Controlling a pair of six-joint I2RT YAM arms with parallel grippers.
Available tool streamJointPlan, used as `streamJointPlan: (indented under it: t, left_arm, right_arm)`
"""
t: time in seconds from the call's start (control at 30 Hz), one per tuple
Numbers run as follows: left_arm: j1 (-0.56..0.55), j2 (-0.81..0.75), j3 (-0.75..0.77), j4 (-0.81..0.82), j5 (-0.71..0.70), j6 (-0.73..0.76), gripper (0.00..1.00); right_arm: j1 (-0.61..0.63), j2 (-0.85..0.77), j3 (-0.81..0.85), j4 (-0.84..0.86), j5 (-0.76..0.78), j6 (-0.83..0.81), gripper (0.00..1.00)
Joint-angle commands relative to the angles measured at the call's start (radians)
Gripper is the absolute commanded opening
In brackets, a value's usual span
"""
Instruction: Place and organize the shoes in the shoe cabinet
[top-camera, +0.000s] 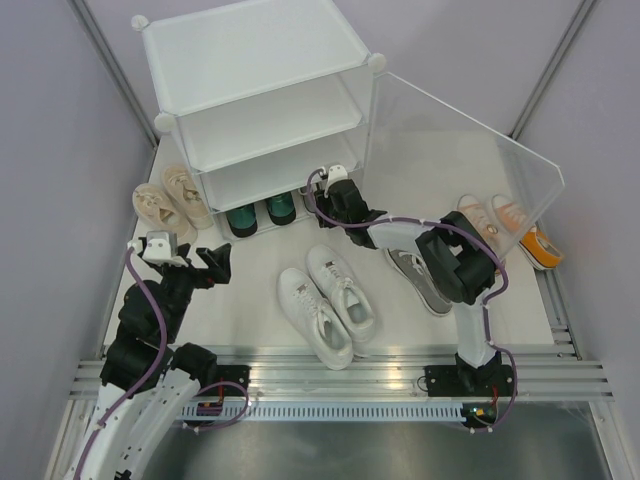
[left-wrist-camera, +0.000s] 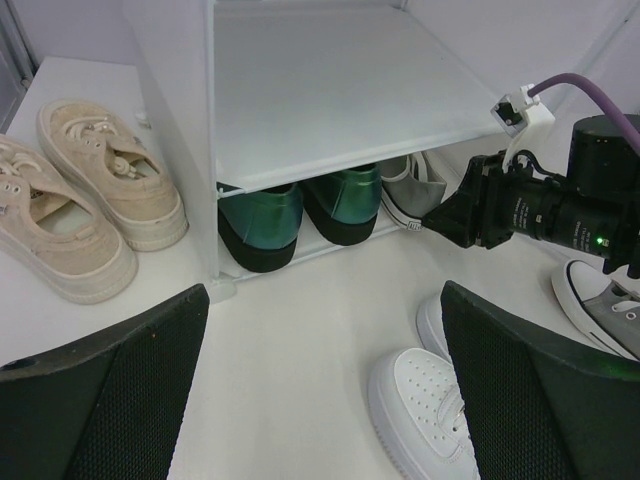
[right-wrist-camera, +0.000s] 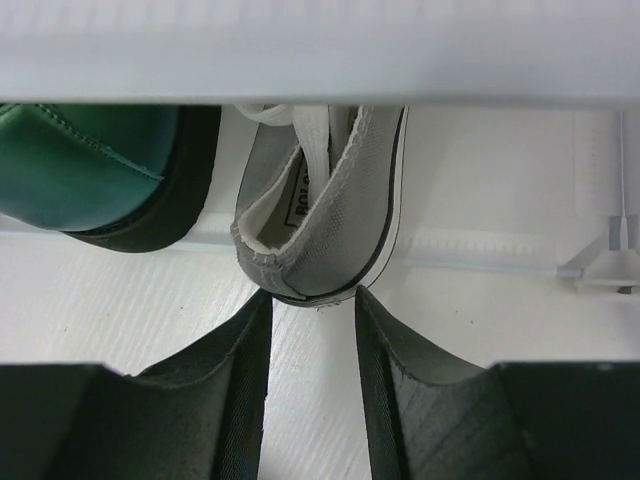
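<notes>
1. Closing in on the heel of a grey sneaker (right-wrist-camera: 320, 200) with the right gripper (right-wrist-camera: 312, 300), jaws narrow, nothing pinched between them.
2. Tucked into the bottom tier of the shoe cabinet (top-camera: 260, 60), just right of the dark green pair (top-camera: 260, 212).
3. Hovering near-left with the left gripper (left-wrist-camera: 325, 290), jaws spread wide, empty.
4. Out on the floor: white pair (top-camera: 330, 300) in the middle, beige pair (top-camera: 170, 195) left of the cabinet, orange pair (top-camera: 520, 230) right.

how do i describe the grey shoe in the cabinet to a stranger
Start at the white shoe cabinet and look in its bottom tier. To the right of the dark green pair sits one grey sneaker, heel outward. Its neighbours are green; it alone is grey with a white lining.
</notes>
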Motion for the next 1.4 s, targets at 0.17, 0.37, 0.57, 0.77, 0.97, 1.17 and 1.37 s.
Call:
streamJointPlan:
  t: [0.17,0.37,0.57,0.77,0.97,1.17,1.37]
  left_arm:
    - [-0.006,0.016,-0.005,0.034,0.021,0.035,1.0]
    - [-0.006,0.024,-0.004,0.032,0.021,0.035,1.0]
    - [-0.005,0.032,-0.004,0.032,0.021,0.036,1.0]
    - [-0.006,0.044,-0.004,0.032,0.021,0.038,1.0]
    - [-0.006,0.047,-0.004,0.034,0.021,0.038,1.0]
    - [-0.006,0.048,-0.002,0.034,0.021,0.039,1.0]
    - [-0.006,0.047,-0.002,0.032,0.021,0.038,1.0]
  right_arm:
    - [-0.025,0.041,0.089,0.097,-0.059,-0.068,0.41]
    - [-0.034,0.052,0.103,0.079,-0.03,-0.06,0.6]
    - [-0.036,0.018,0.011,0.16,-0.012,-0.051,0.75]
    - [-0.034,0.021,-0.009,0.208,-0.035,-0.043,0.75]
    - [-0.025,0.039,0.0,0.232,-0.046,-0.037,0.76]
    - [-0.007,0.062,0.017,0.234,-0.032,-0.042,0.8]
    - [0.009,0.108,0.069,0.194,0.098,-0.029,0.81]
